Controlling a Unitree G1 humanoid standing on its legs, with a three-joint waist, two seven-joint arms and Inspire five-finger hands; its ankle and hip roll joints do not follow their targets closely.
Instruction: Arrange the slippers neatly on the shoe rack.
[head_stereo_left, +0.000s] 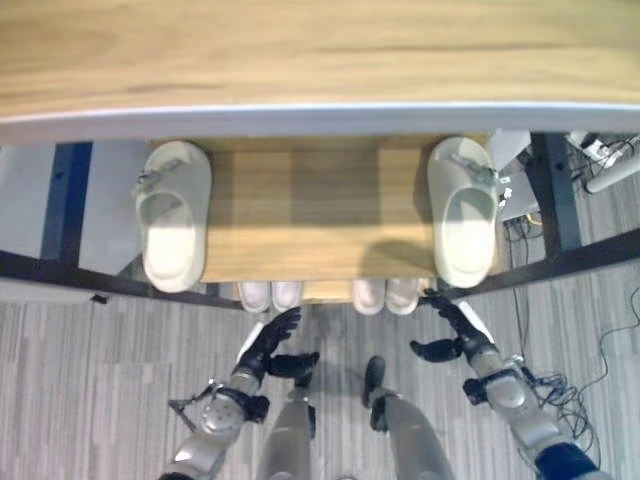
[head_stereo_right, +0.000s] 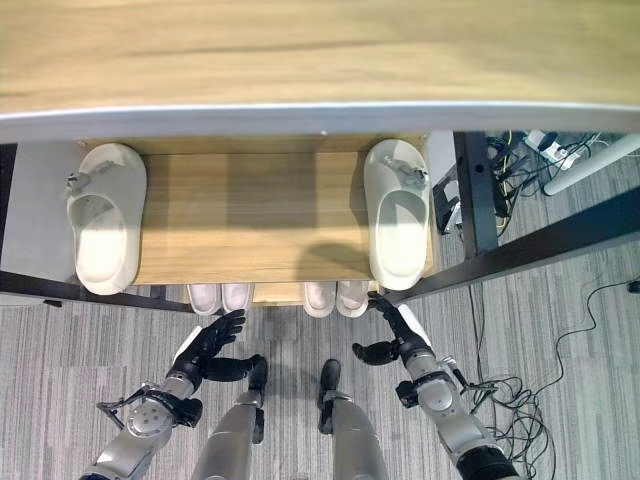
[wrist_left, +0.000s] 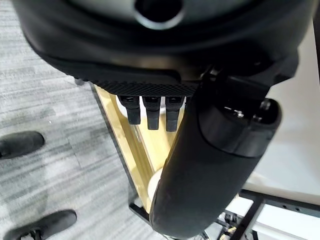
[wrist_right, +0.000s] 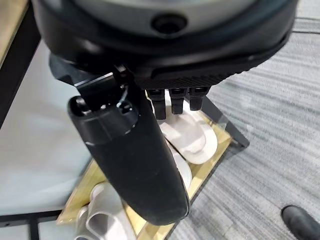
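A pale slipper (head_stereo_left: 174, 214) lay at the left end of the shoe rack's (head_stereo_left: 310, 215) middle wooden shelf, lengthwise front to back, its outer side hanging past the shelf's left edge. The wide wooden top board (head_stereo_left: 300, 50) of the rack ran across above it, hiding the shelf's back.

Below the shelf's front edge, on a lower level, the ends of a pair of white slippers (head_stereo_left: 269, 295) peeked out left of centre. The left hand (head_stereo_left: 268, 345) hovered over the grey floor (head_stereo_left: 90, 380) just in front of that pair, fingers (head_stereo_left: 285, 322) extended and loose, thumb apart, grasping nothing.

A second pair of white slippers (head_stereo_left: 386, 295) showed right of centre on the same lower level; the right wrist view showed them lying side by side on the slatted wood.

At the right end of the middle shelf lay another pale slipper (head_stereo_left: 464, 210), also lengthwise. The right hand (head_stereo_left: 452, 328) hung just below that slipper's near end, fingers (head_stereo_left: 438, 303) straight and spread, reaching toward the right-hand pair on the lower level, holding nothing. Whether the fingertips touched that pair was unclear.
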